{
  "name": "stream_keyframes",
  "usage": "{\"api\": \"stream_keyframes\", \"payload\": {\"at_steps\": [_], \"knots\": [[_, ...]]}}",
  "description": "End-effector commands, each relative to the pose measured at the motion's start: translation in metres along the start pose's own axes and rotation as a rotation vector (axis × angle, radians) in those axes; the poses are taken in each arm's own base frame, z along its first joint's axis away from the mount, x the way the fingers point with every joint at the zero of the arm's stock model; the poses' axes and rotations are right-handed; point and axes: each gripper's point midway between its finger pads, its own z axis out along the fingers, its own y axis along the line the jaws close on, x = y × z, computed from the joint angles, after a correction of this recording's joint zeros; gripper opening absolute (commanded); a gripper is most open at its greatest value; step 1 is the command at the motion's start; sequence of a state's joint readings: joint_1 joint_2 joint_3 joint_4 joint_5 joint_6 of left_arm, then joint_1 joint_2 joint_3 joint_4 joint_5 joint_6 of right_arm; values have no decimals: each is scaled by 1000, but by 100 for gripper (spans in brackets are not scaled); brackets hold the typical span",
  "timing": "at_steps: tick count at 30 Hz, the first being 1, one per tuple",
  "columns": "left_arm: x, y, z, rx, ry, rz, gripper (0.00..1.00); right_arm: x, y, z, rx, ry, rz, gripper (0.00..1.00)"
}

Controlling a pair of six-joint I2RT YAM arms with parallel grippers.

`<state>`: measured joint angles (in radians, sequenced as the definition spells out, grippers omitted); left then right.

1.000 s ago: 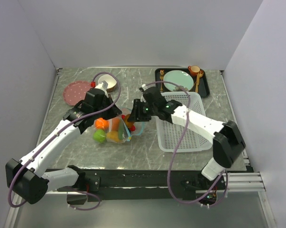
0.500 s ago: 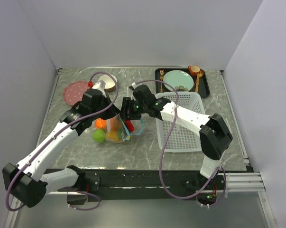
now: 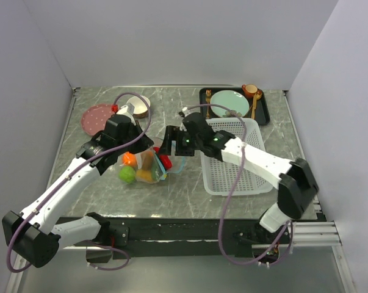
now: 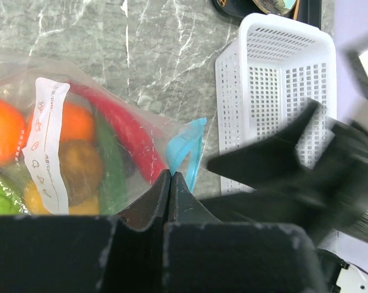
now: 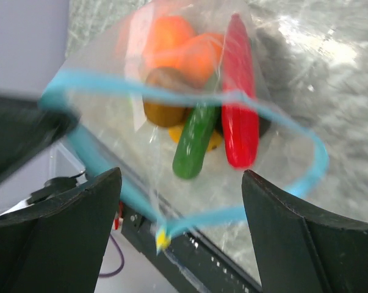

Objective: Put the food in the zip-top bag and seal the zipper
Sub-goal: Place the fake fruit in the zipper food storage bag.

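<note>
The zip-top bag (image 4: pixel 49 143) sits right under the left gripper (image 4: pixel 170 180), which is squeezed shut on its edge. The food (image 5: pixel 193 61) is inside. The blue zipper (image 5: pixel 171 93) gapes open just in front of the right gripper (image 5: pixel 180 183), whose fingers are spread wide apart.

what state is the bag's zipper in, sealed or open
Open. In the right wrist view the zipper forms a wide loop, and the food shows through the gaping mouth of the bag.
</note>
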<state>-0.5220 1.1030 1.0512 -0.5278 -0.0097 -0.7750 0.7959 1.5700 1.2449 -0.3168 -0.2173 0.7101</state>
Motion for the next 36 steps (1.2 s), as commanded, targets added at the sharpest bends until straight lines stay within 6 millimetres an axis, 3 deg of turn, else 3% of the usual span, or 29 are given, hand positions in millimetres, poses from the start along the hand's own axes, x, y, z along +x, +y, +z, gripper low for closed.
{"api": "stream_keyframes", "payload": {"at_steps": [1, 3, 10, 13, 16, 20, 23, 26, 31, 36], "knots": [[-20, -12, -9, 37, -74, 7, 1, -2, 1, -34, -6, -57, 26, 86], [-20, -13, -7, 35, -67, 9, 1, 3, 1, -40, -9, -50, 60, 86], [-21, -15, -8, 43, -66, 7, 1, 40, -49, -27, 154, 28, 163, 73], [-20, -13, -11, 40, -69, 2, 1, 45, -61, -25, 195, 16, 195, 66], [-20, -13, -12, 39, -73, 1, 1, 44, -72, -22, 239, 7, 200, 64], [-19, -14, -12, 45, -66, 3, 1, 38, -73, -13, 233, 2, 193, 59], [-19, -15, -11, 46, -63, 7, 1, 29, -81, -7, 282, -23, 184, 51], [-20, -14, -13, 36, -63, 10, 1, 23, -87, -1, 305, -35, 178, 51], [-17, -14, -14, 51, -61, 1, 1, 19, -79, 15, 255, -24, 169, 49], [-15, -13, -12, 48, -54, 8, 1, 12, -71, 20, 234, -23, 159, 17]]}}
